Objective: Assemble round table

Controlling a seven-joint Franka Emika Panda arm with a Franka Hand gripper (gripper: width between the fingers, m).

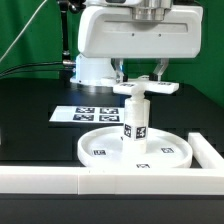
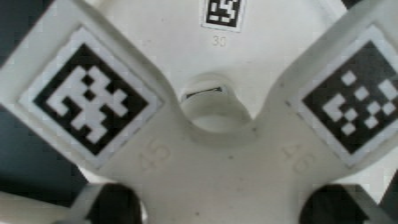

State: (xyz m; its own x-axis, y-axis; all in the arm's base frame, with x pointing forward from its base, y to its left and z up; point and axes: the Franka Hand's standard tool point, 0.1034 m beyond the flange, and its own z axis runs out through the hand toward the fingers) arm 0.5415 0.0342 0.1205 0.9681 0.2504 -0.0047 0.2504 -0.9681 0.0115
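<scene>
Holding the cross (image 1: 146, 88) with the gripper (image 1: 141, 81) closed on it, not yet fully seated atop the leg (image 1: 135, 120) just below. Leg stands upright in the disc (image 1: 88, 148) underneath. I judge only tightening the cross is left.

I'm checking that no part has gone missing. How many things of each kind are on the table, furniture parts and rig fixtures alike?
round disc: 1
cylindrical leg: 1
cross-shaped piece: 1
marker board: 1
border wall: 1
Total: 5
</scene>
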